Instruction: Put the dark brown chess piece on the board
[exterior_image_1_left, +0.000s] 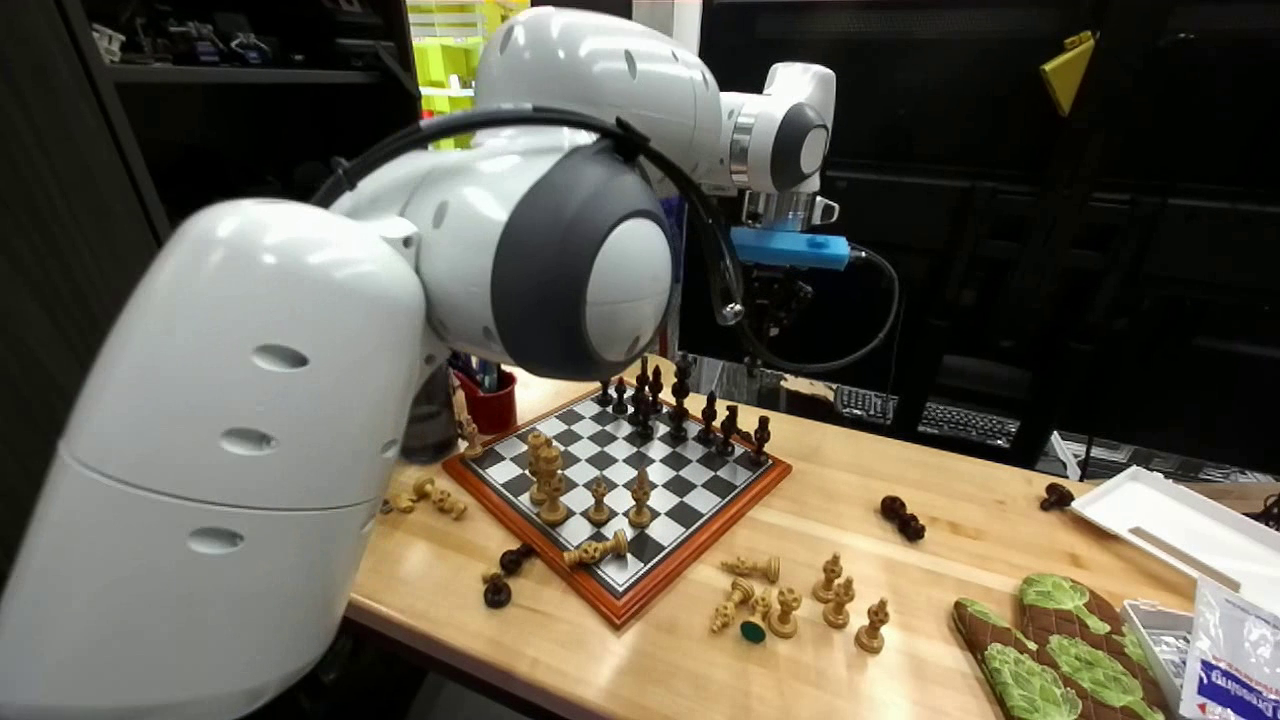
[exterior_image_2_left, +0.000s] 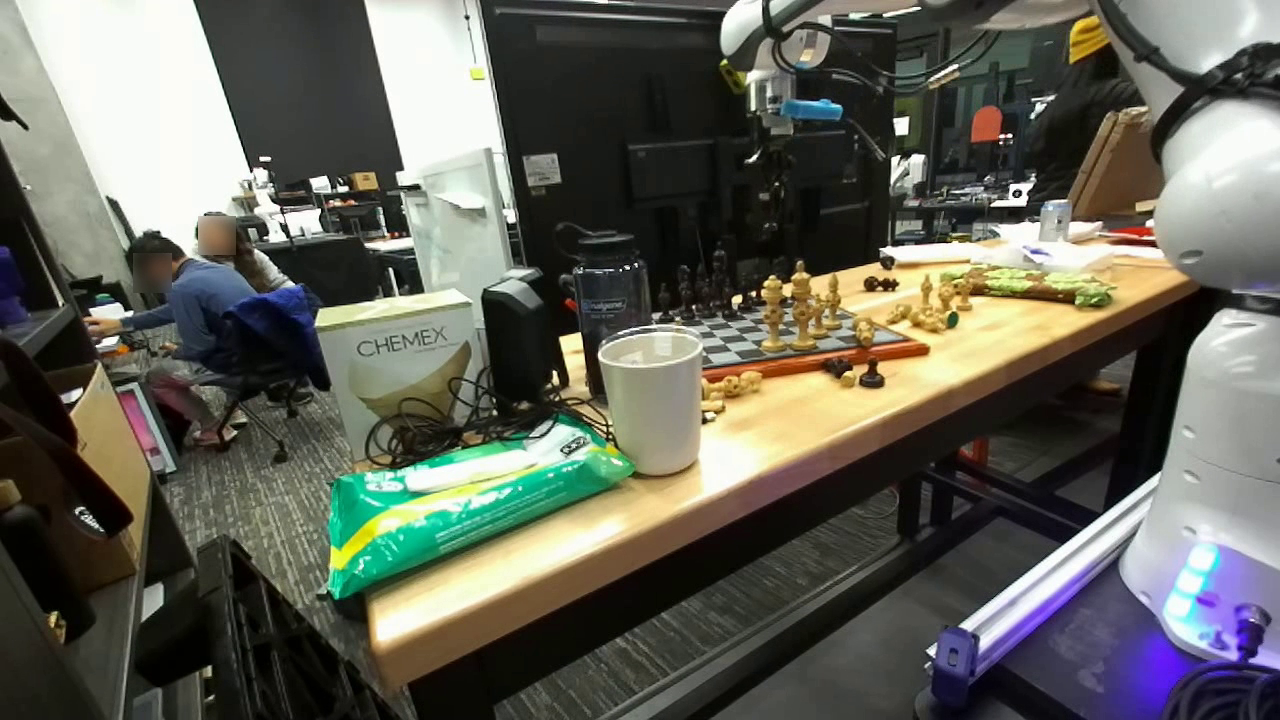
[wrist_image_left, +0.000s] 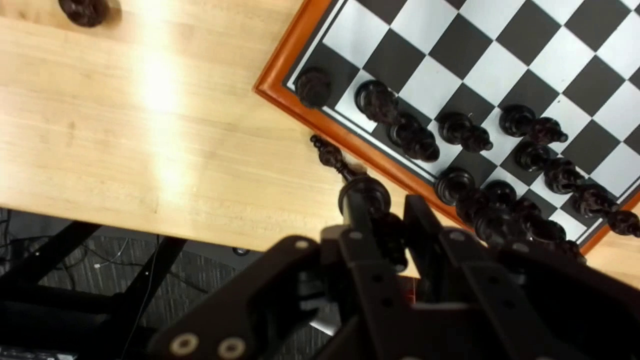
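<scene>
The chessboard shows its reddish frame in both exterior views (exterior_image_1_left: 690, 548) (exterior_image_2_left: 850, 357) and in the wrist view (wrist_image_left: 292, 45). Dark pieces crowd its far side. My gripper (wrist_image_left: 385, 201) is shut on a dark brown chess piece (wrist_image_left: 388, 223), base pointing away from the camera; the left finger hides part of it. In the exterior views the gripper (exterior_image_1_left: 760, 335) (exterior_image_2_left: 770, 205) hangs well above the table's far edge, just beyond the board; the held piece is too dark there to make out clearly. Another dark piece (wrist_image_left: 331, 156) lies on the table beside the frame.
Light pieces (exterior_image_1_left: 785, 612) stand and lie in front of the board. More dark pieces (exterior_image_1_left: 902, 517) lie off the board. A dark water bottle (exterior_image_2_left: 612, 290) and white mug (exterior_image_2_left: 652, 405) stand beside it. A leafy mitt (exterior_image_1_left: 1065, 650) and white tray (exterior_image_1_left: 1170, 510) lie farther along.
</scene>
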